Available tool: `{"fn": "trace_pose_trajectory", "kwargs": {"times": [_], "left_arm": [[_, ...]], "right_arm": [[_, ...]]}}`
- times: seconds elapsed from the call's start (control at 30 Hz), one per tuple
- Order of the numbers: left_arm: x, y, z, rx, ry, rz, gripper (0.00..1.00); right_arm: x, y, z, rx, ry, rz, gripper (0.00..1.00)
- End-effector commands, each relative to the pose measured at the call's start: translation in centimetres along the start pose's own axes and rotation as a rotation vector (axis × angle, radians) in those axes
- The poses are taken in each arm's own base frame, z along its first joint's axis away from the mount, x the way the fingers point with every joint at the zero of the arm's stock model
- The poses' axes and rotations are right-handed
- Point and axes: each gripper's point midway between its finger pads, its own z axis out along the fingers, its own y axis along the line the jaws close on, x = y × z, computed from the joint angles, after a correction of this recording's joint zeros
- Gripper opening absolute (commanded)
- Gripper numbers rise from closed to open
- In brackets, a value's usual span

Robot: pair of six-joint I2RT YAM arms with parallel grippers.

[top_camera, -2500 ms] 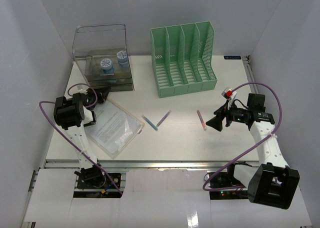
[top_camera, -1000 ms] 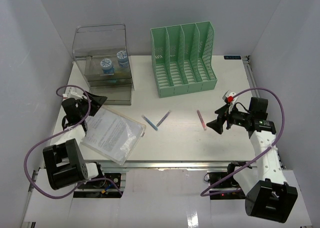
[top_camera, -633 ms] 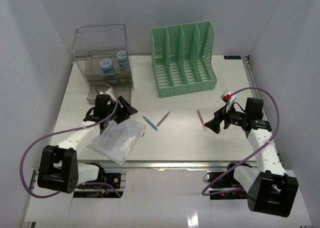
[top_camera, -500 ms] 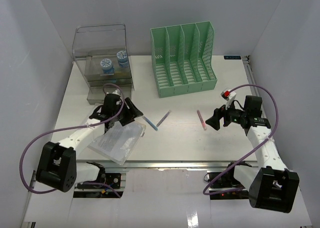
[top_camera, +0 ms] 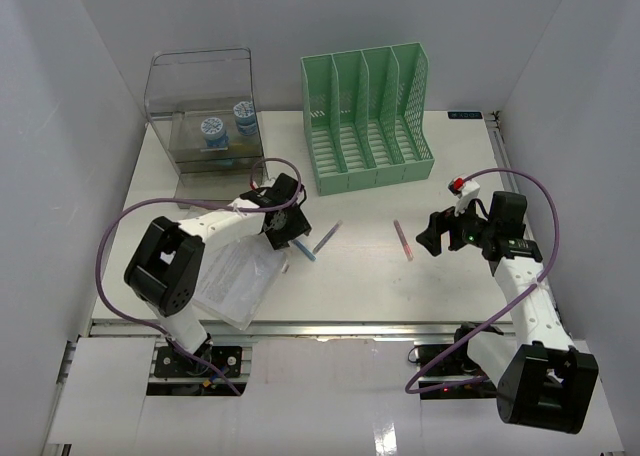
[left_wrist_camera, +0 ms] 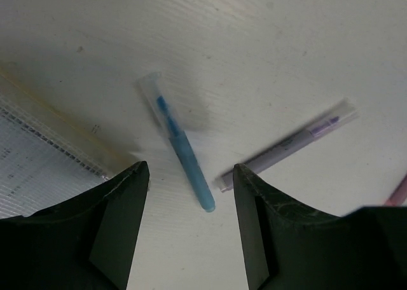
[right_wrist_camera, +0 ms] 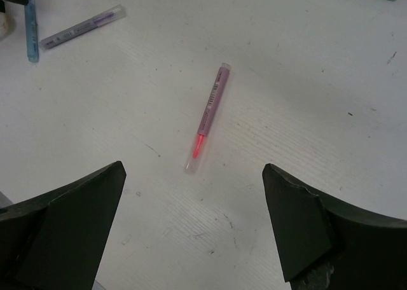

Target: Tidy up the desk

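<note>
The left gripper (left_wrist_camera: 187, 175) stands open and holds nothing. In its wrist view the two dark fingers frame a blue pen (left_wrist_camera: 184, 151) that lies flat on the desk (top_camera: 380, 286), with the fingers on either side of the pen and not touching it. The right gripper (top_camera: 430, 233) is also spread wide and empty, at the right of the overhead view, hanging above the desk.

The desk is the large white tabletop that fills the middle of the overhead view, with a metal rail along its lower edge.

At its centre lie the blue pen and, just right of it, a purple pen (left_wrist_camera: 286, 147). Their lower ends are close together and the pens splay apart like a V. Further right a pink pen (right_wrist_camera: 206, 118) lies alone, in the middle of the right wrist view.

To the lower left of the blue pen lies a clear sleeve of printed paper (top_camera: 235, 276), partly under the left arm.

At the upper centre stands a green slotted file rack (top_camera: 368, 116). At the upper left stands a clear plastic drawer box (top_camera: 205, 111) with two round blue-topped items inside.
</note>
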Motion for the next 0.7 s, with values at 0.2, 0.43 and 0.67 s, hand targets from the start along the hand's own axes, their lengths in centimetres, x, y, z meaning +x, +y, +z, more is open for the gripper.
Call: {"fn": "trace_pose_trajectory", "kwargs": {"times": [0.2,0.43,0.67], "left_arm": [[0.6,-0.9,1.3,-0.082,-0.003,-0.001,0.57],[1.2,-0.2,3.0,-0.126,0.022,0.016,0.34],[2.0,1.1,3.8,-0.160,0.053,0.093,0.22]], "right_arm": [[-1.1,-0.4,-0.4,0.027,-0.044,-0.029,0.96],[-1.3,-0.6,-0.8,0.039,-0.055,-0.033,0.96],[-1.7,-0.6,-1.2,0.043,-0.074,-0.044,0.97]]}}
